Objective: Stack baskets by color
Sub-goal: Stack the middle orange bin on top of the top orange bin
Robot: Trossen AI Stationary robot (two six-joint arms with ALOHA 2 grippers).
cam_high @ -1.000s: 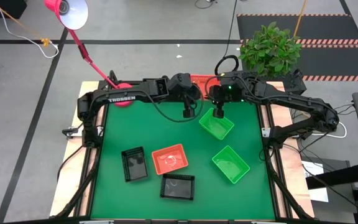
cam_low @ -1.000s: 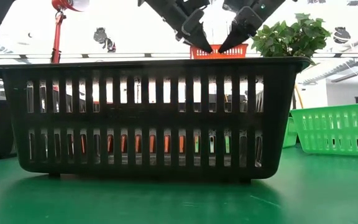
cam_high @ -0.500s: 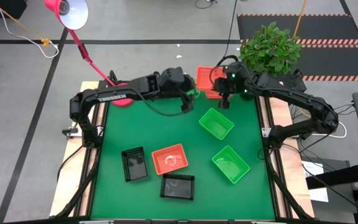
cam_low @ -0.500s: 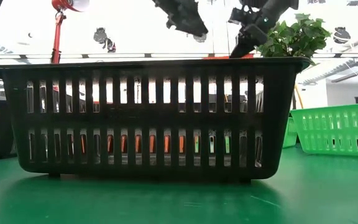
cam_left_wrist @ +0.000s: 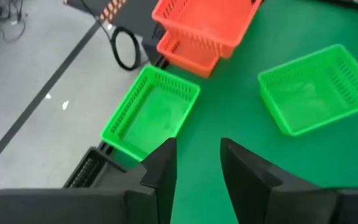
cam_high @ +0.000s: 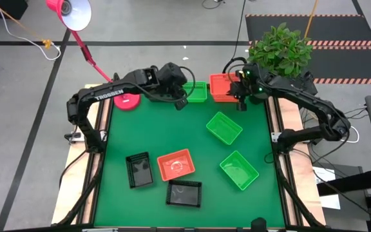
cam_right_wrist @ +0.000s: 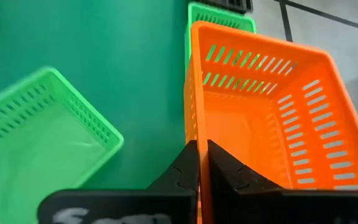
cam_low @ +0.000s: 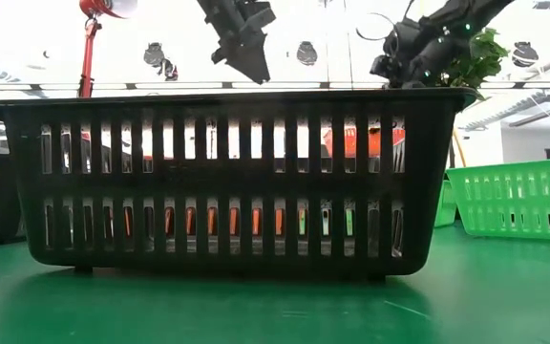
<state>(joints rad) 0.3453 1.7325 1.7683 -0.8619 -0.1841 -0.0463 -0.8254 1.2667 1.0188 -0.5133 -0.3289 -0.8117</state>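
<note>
At the far edge, my right gripper (cam_high: 240, 100) is shut on an orange basket (cam_high: 222, 87). That basket sits askew over a second orange basket (cam_left_wrist: 188, 53). Beside them, a green basket (cam_high: 196, 91) stands on its base. My left gripper (cam_high: 181, 103) hangs open above the mat just left of that green basket, with nothing between its fingers (cam_left_wrist: 160, 165). On the mat stand two more green baskets (cam_high: 224, 127) (cam_high: 239, 169), one orange basket (cam_high: 174, 165) and two black baskets (cam_high: 139, 170) (cam_high: 184, 193). My right gripper pinches the rim of one side wall (cam_right_wrist: 196, 134) of the orange basket, one finger inside the basket and one outside. The fingers slant down from the table's right side. The basket lies over the second orange one; whether it rests on it, I cannot tell.
A potted plant (cam_high: 279, 50) stands just beyond the far right corner. A pink lamp base (cam_high: 129, 101) sits at the far left corner, its arm (cam_high: 85, 48) reaching out over the floor. The nearest black basket (cam_low: 227, 182) fills the low view.
My right gripper has carried the orange basket toward the far right corner and down, so it now shows behind the black basket's rim in the low view. My left gripper has drawn away from the orange basket toward the table's left and far side.
</note>
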